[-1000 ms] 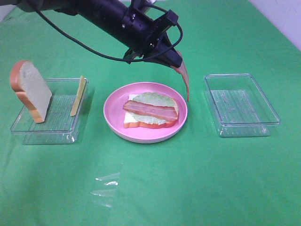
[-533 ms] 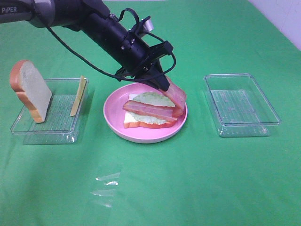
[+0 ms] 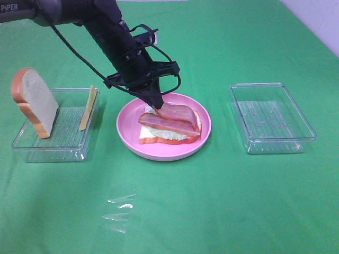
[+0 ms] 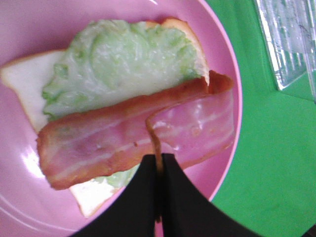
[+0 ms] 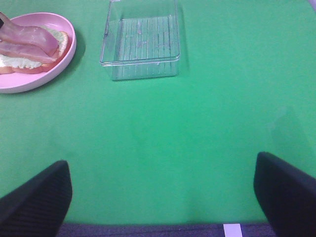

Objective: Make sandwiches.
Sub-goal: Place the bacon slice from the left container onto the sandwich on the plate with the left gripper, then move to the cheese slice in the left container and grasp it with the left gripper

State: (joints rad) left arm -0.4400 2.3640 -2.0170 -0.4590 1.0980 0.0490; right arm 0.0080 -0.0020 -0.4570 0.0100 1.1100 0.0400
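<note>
Nearest us, the pink plate (image 3: 159, 155) carries the unfinished sandwich (image 3: 159, 136): bread, lettuce and one bacon strip laid flat, so later layers should sit level. At its far side our left gripper (image 3: 159, 105) is clamped on one end of a second bacon strip (image 3: 183, 112), which drapes onto the stack just under the fingertips. Off to the left, the tray (image 3: 53, 154) props the bread slice (image 3: 36, 103) and cheese (image 3: 87, 108) on edge, easy to pinch. Our right gripper (image 5: 163, 195) is spread wide, empty, well clear.
</note>
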